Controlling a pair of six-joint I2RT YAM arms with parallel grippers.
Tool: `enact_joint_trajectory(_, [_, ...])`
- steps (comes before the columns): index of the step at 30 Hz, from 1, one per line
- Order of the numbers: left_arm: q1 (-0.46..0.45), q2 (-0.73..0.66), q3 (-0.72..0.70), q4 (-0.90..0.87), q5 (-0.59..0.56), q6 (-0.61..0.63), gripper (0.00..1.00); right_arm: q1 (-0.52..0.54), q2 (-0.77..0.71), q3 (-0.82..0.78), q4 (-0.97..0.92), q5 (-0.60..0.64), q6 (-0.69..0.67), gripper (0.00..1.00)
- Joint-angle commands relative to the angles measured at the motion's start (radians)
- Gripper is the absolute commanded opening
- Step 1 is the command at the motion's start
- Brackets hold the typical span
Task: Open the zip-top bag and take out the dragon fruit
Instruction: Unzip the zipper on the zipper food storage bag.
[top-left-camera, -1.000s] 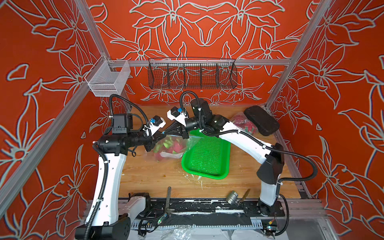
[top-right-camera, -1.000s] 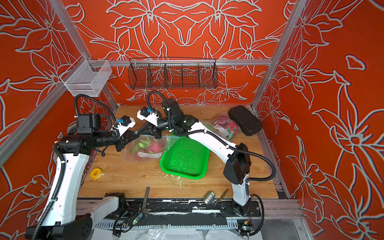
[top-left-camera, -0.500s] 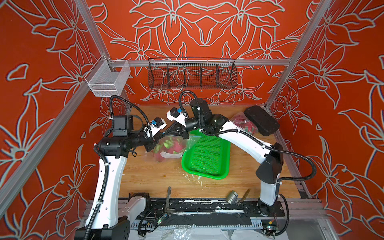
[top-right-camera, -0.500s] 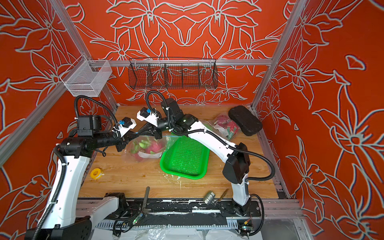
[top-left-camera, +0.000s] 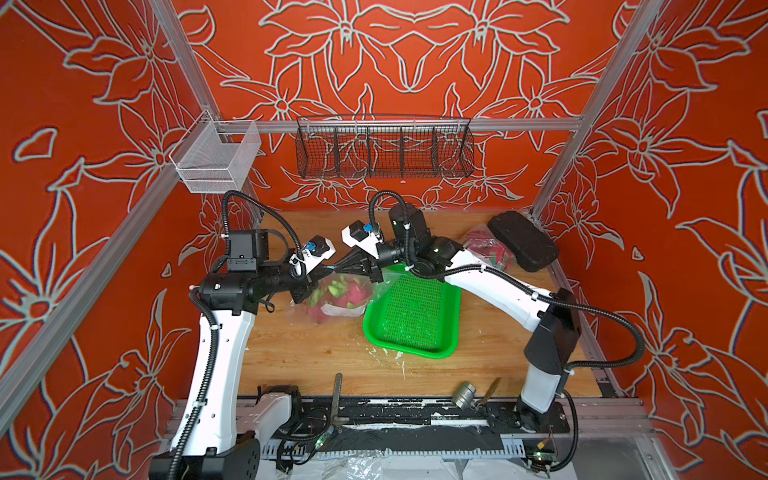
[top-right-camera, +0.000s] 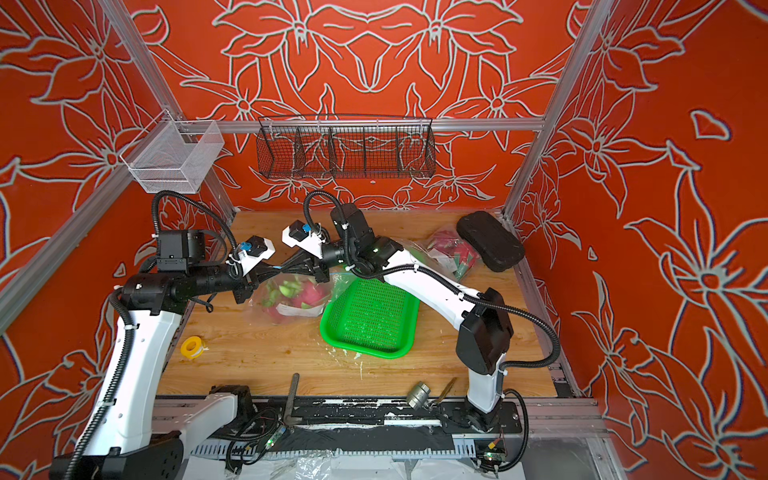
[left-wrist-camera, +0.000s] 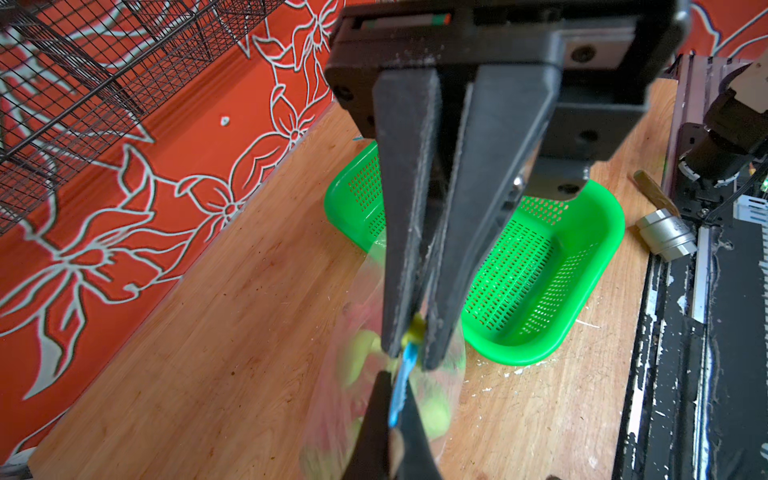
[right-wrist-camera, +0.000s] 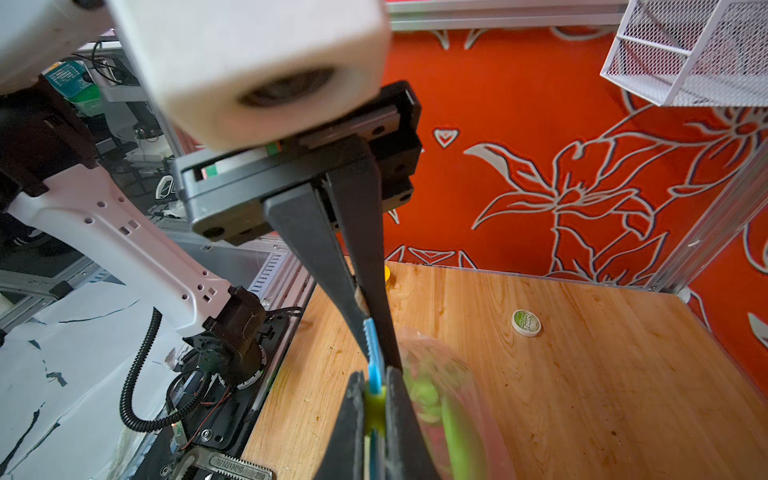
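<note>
A clear zip-top bag (top-left-camera: 338, 301) holding magenta dragon fruit (top-left-camera: 351, 291) with green scales rests on the wooden table left of the green tray; it also shows in a top view (top-right-camera: 297, 299). My left gripper (top-left-camera: 326, 271) is shut on the blue zip strip (left-wrist-camera: 401, 386) at the bag's top. My right gripper (top-left-camera: 338, 269) faces it tip to tip, shut on the yellow slider (right-wrist-camera: 374, 405). In the left wrist view my left gripper (left-wrist-camera: 395, 382) sits just below the right gripper (left-wrist-camera: 413, 353). The fruit is blurred in both wrist views.
The green perforated tray (top-left-camera: 415, 351) lies right of the bag. A second bag of pink fruit (top-left-camera: 478, 245) and a black case (top-left-camera: 521, 241) sit at the back right. A yellow tape roll (top-right-camera: 193, 347), a round tin (right-wrist-camera: 525, 323) and a metal fitting (top-left-camera: 463, 392) lie about.
Both grippers keep their hold on the bag's top and have drifted slightly to the right. The bag itself has hardly moved.
</note>
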Motion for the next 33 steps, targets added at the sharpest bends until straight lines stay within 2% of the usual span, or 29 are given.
enact_joint_trajectory(1, [0.065,-0.009,0.038,0.054,-0.097,0.031,0.00,-0.034,-0.054,-0.042,-0.094,-0.018,-0.034,0.06])
enact_joint_trajectory(10, [0.125,-0.006,0.039,0.098,-0.114,0.042,0.00,-0.066,-0.087,-0.114,-0.105,0.012,-0.052,0.07])
enact_joint_trajectory(21, [0.156,0.065,0.038,0.449,-0.425,-0.102,0.00,-0.178,-0.191,-0.290,-0.071,0.055,-0.047,0.08])
enact_joint_trajectory(33, [0.156,0.162,0.112,0.539,-0.428,-0.295,0.00,-0.232,-0.315,-0.461,-0.039,0.166,-0.056,0.10])
